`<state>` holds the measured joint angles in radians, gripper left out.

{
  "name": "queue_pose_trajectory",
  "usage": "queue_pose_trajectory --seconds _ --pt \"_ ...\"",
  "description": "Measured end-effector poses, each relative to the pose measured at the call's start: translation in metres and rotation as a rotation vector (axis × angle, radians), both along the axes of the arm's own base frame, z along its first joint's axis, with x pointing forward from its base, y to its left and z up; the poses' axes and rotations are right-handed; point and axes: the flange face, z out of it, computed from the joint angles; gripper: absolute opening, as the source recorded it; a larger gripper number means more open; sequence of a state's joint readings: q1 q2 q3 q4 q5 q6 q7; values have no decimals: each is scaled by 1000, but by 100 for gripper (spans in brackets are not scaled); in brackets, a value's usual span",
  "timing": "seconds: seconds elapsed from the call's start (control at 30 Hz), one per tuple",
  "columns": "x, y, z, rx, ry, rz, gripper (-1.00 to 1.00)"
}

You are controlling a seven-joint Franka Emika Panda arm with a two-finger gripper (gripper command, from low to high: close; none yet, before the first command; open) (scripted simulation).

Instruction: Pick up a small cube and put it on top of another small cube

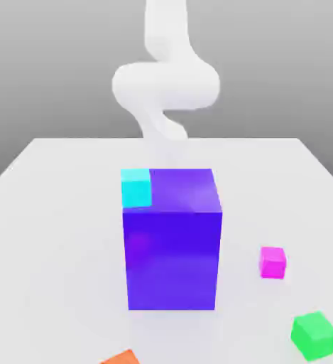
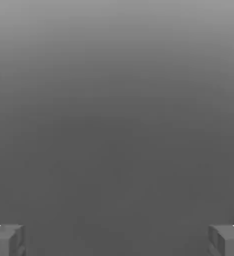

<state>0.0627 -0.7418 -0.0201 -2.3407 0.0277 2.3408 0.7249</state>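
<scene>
The small magenta-pink cube [image 1: 273,261] sits on the white table toward the exterior view's right, to the right of the big block. The small green cube [image 1: 314,334], slightly larger, rests nearer the front right corner, apart from the magenta one. In the hand view my gripper [image 2: 117,241] is open, its two grey fingertips [image 2: 7,240] standing far apart with nothing between them and only a grey backdrop ahead. The white arm [image 1: 165,82] curls above the far edge of the table, behind the big block.
A big blue-violet block [image 1: 172,242] stands mid-table. A small cyan cube [image 1: 135,187] sits by its upper left corner as seen in the exterior view. A small orange cube [image 1: 123,357] is cut off at the front edge. White table [image 1: 48,234] all round.
</scene>
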Motion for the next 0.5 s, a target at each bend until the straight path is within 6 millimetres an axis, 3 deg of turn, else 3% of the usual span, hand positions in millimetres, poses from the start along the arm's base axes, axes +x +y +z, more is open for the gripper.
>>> queue_pose_trajectory --seconds 0.23,0.37,0.5 --pt "44 59 -113 -58 153 291 0" --pt "50 98 -179 -106 233 453 0" --pt "42 137 -244 -166 309 615 0"
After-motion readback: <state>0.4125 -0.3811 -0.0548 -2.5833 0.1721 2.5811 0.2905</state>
